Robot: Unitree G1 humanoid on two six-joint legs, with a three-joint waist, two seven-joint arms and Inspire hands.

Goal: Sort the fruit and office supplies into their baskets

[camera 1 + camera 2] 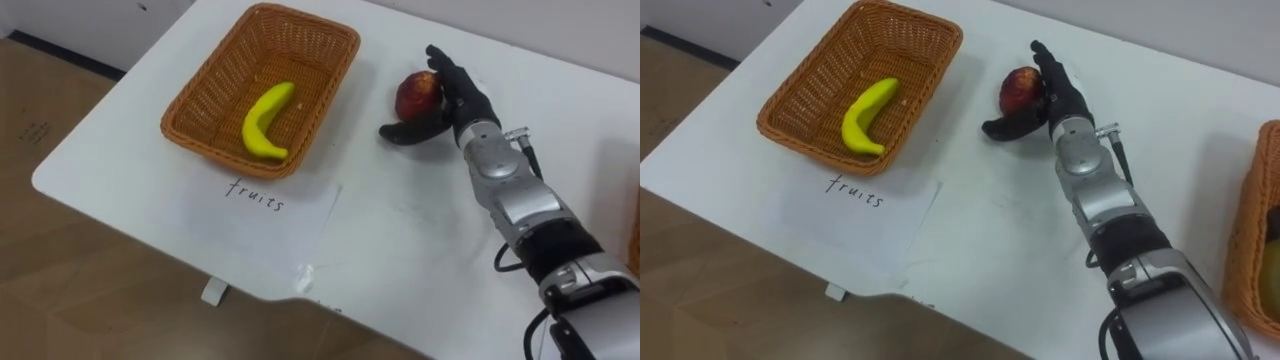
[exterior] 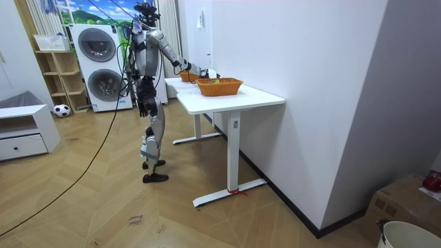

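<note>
Apple [image 1: 415,97], red, round, beside basket [image 1: 205,92]; right robot hand [image 1: 462,100] fingers spread, seemingly touching it.

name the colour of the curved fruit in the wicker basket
Yellow curved banana; clearest in left eye view.

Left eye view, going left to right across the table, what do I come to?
Wicker basket holding the banana → apple → right hand, its palm just right of the apple.
</note>
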